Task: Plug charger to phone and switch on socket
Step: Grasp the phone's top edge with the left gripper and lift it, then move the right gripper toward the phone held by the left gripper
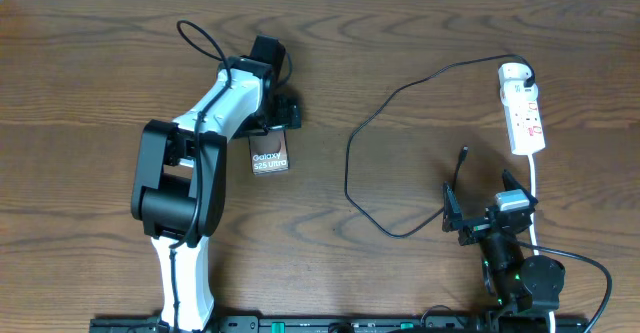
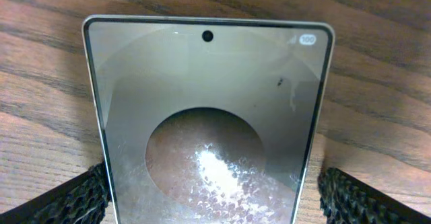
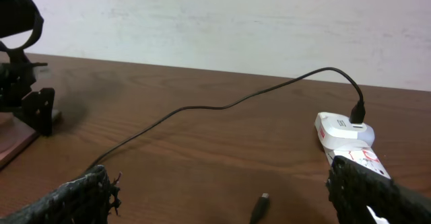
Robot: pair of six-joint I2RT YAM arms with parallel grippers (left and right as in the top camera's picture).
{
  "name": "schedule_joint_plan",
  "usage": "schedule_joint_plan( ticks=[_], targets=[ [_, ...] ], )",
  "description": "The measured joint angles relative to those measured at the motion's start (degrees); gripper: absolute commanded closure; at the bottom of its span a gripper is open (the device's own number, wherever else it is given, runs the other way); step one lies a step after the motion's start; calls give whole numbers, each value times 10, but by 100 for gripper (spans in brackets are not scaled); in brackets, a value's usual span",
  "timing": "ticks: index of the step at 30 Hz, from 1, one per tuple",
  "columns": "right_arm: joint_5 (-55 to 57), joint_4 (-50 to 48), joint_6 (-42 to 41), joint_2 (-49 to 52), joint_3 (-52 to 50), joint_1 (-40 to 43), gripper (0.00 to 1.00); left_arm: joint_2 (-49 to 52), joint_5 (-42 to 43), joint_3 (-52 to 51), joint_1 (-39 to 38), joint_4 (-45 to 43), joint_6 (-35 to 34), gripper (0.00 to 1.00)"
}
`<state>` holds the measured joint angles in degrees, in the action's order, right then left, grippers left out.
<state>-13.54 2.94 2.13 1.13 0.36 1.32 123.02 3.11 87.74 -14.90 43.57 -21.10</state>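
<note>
Tabletop [image 1: 420, 43], phone [image 2: 209, 103] within left pincer [image 2: 212, 200]

White left arm [image 1: 215, 103], black left gripper [image 1: 275, 125]

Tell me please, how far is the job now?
Done: the charger is plugged into the socket. In hand: left fingers flank the phone. Left: connector tip lies free, right fingers open, empty; plugging the phone remains; switch state unreadable.
</note>
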Motion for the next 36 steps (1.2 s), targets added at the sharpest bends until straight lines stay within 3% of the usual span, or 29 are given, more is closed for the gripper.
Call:
schedule_joint_plan(
  ticks=[8,11,26,36],
  targets=[
    [0,0,0,0,0,0,1,0,-2,0,0,22,1,5],
    [0,0,0,0,0,0,1,0,-1,0,0,23,1,14],
    [0,0,0,0,0,0,1,0,6,-1,3,23,1,15],
    [0,0,0,0,0,0,1,-5,146,1,46,25,21,15]
  ],
)
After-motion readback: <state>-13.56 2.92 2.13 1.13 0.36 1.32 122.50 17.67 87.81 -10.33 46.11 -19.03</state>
